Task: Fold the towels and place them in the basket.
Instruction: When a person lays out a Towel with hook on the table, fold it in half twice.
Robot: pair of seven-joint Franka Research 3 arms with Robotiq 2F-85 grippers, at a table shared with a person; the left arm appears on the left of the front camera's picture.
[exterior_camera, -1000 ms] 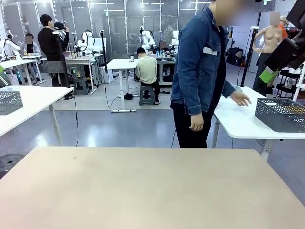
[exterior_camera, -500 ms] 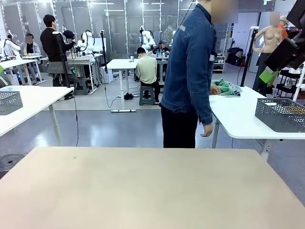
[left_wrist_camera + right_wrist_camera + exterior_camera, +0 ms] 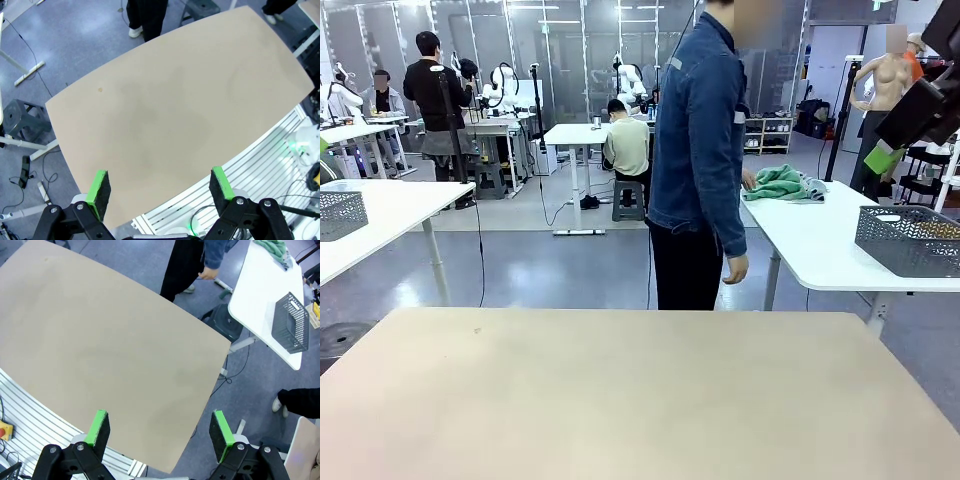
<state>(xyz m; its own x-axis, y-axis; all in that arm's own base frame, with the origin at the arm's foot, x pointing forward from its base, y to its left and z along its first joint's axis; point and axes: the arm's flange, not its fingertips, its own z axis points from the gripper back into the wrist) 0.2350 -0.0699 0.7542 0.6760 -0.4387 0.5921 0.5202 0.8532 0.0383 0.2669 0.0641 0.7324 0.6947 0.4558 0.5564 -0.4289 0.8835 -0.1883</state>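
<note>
A heap of mint-green towels (image 3: 778,184) lies on a white side table (image 3: 820,245) to the right, behind my beige table (image 3: 620,390); a person in a denim jacket (image 3: 700,150) stands beside it with one hand on the cloth. The towels (image 3: 272,247) also appear at the top of the right wrist view. A dark grey mesh basket (image 3: 908,240) stands on that same side table, and the basket (image 3: 290,322) is seen from above in the right wrist view. My left gripper (image 3: 160,189) hangs open high over the beige table. My right gripper (image 3: 159,431) is open too, with nothing between its fingers.
Another mesh basket (image 3: 340,214) stands on a white table at the far left. The beige table top (image 3: 170,105) is bare. A dark stool (image 3: 222,322) stands under the side table. People and other tables are farther back.
The person has turned to the side table and pulled the green towels into view, then stepped left with a hand on them. Both grippers stay open and still.
</note>
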